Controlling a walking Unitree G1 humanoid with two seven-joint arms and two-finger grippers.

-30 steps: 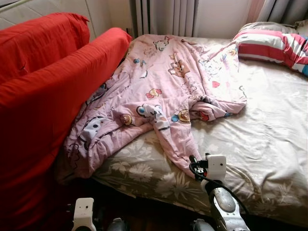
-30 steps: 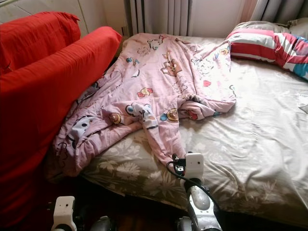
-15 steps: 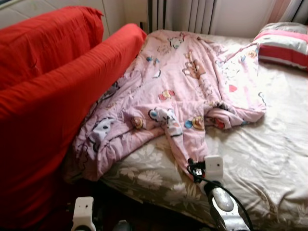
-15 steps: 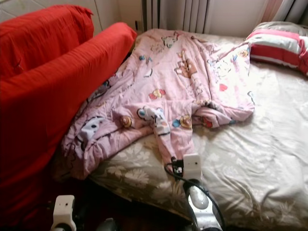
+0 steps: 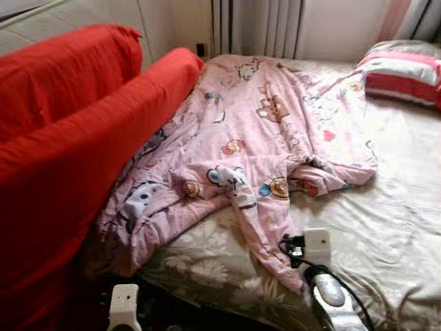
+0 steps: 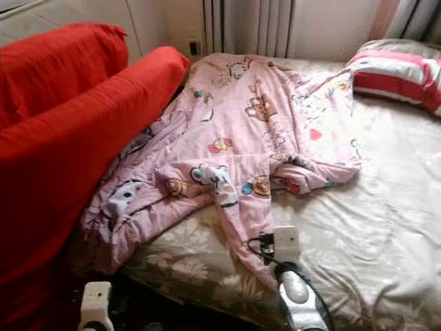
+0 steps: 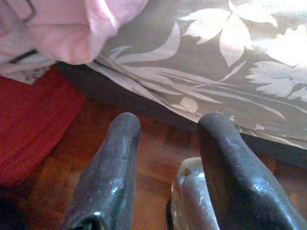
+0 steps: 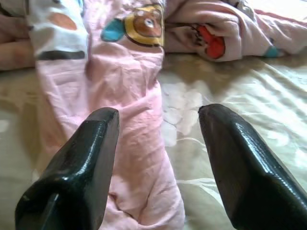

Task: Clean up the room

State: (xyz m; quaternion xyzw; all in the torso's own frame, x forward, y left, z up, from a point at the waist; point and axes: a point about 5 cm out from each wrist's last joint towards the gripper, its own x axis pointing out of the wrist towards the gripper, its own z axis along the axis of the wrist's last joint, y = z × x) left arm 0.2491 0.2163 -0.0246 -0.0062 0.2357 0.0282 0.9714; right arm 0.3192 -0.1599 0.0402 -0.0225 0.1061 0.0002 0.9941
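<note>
right claw (image 8: 158,143) open over pink quilt (image 5: 269,131).

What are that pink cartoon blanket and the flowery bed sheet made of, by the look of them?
The pink blanket looks like soft, lightly padded cotton: matte, with puffy rumpled folds. The flowery sheet seems a smoother, satiny woven fabric, since its creases catch a faint sheen. Neither can be told for sure.

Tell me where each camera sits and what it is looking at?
Head eyes: look forward and down at the bed and pink quilt; right arm's wrist shows.
Left wrist: low by the bed's edge, past the open left gripper to the floor.
Right wrist: over the bed, past the open right gripper.
Shared: the quilt.
</note>
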